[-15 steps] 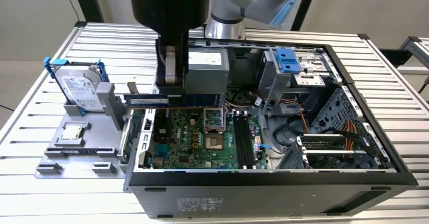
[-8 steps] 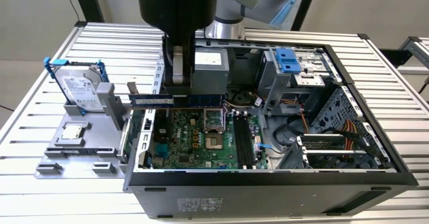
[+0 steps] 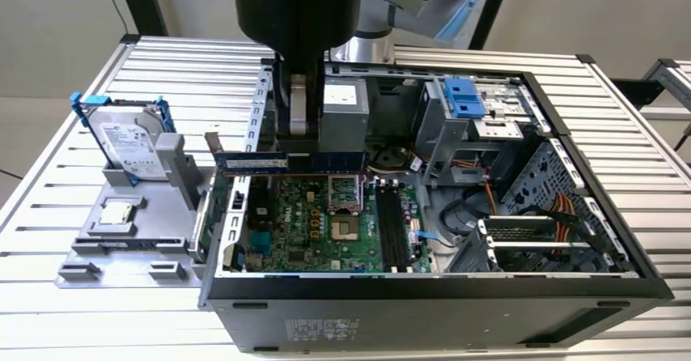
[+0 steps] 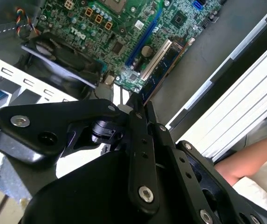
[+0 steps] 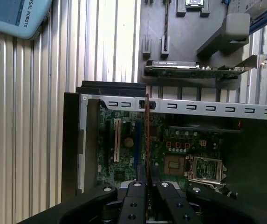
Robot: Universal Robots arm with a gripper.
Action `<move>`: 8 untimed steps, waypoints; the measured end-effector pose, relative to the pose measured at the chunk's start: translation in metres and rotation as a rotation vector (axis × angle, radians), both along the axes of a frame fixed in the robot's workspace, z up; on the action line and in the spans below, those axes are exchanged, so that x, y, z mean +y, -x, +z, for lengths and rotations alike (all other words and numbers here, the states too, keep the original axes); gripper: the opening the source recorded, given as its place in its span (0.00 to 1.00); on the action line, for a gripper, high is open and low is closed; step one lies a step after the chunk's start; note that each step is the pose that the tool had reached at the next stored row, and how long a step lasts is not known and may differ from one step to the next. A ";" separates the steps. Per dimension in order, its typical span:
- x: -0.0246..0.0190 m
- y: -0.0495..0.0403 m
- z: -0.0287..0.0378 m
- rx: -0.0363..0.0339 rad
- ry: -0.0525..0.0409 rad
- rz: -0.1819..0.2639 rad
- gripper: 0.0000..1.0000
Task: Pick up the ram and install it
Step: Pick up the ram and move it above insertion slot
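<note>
Claw (image 5: 147,181) clamped shut on the ram (image 3: 251,162), holding it level above the motherboard (image 3: 313,223) in the open case (image 3: 432,292).

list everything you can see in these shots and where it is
table: one, silver, slatted, under everything
computer case: one, black, open, on the table
motherboard: one, green, inside the case
fixture: one, grey, beside the case at the exterior view's left
hard drive: one, silver in a blue frame, upright in the fixture
square chip: one, silver, flat on the fixture
expansion card: one, green with a metal bracket, on the fixture
ram: one, blue, over the case's edge
person's arm: one, bare, beside the table
gripper: one, black, shut on the ram
</note>
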State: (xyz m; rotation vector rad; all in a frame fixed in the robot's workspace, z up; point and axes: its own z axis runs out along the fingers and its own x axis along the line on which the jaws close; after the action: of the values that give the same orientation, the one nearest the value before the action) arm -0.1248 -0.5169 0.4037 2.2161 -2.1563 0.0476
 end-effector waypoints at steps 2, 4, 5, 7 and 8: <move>0.0000 -0.0017 -0.0001 0.0000 -0.0001 0.000 0.00; 0.0000 -0.0034 -0.0001 0.0000 -0.0001 0.000 0.00; 0.0000 -0.0042 0.0000 0.0000 0.0000 0.000 0.00; 0.0000 -0.0060 0.0000 0.0000 -0.0001 0.000 0.00; 0.0000 -0.0068 -0.0001 0.0000 -0.0001 0.000 0.00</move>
State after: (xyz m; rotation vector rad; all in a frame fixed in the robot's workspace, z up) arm -0.1180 -0.5169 0.4036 2.2162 -2.1563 0.0476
